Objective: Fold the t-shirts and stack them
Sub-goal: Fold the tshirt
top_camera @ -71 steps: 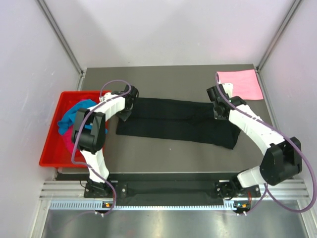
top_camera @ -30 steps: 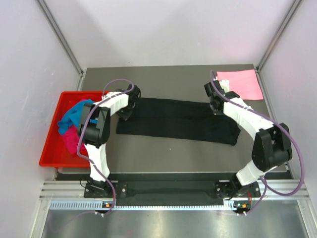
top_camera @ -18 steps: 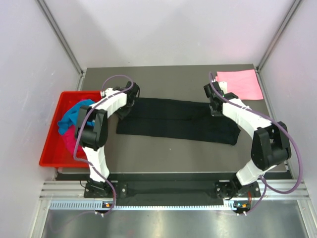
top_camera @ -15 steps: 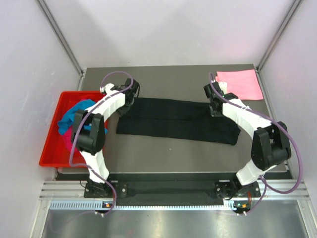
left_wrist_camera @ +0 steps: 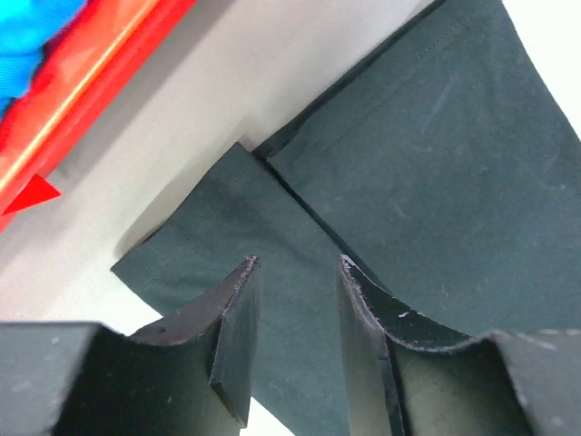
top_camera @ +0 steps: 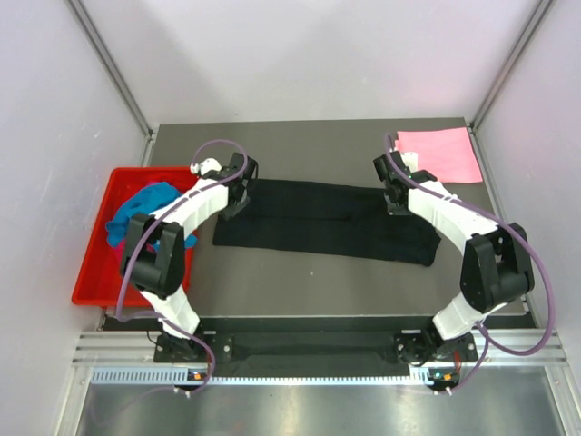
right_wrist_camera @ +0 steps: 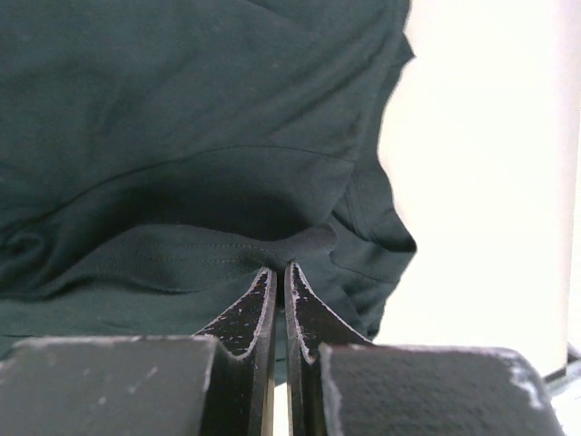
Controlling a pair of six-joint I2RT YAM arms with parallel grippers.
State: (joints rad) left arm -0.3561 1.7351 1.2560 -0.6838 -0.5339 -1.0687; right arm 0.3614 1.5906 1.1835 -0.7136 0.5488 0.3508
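Note:
The black t-shirt (top_camera: 322, 218) lies folded into a long strip across the middle of the table. My left gripper (top_camera: 233, 200) hovers open over its left end; in the left wrist view the left gripper (left_wrist_camera: 298, 263) has layered, folded black cloth (left_wrist_camera: 436, 182) below its spread jaws. My right gripper (top_camera: 397, 198) sits at the strip's right end. In the right wrist view the right gripper (right_wrist_camera: 279, 268) is shut on a raised fold of the black t-shirt (right_wrist_camera: 182, 136). A light pink t-shirt (top_camera: 442, 154) lies folded at the back right corner.
A red tray (top_camera: 91, 263) stands at the table's left edge with a bunched turquoise t-shirt (top_camera: 136, 211) in it. The red tray's rim (left_wrist_camera: 82, 82) shows close to the black shirt's left end. Pale walls enclose the table on three sides.
My left gripper has opened and let go of the black shirt's left end, and the left arm's elbow has swung toward the tray. The right gripper has stayed shut in place.

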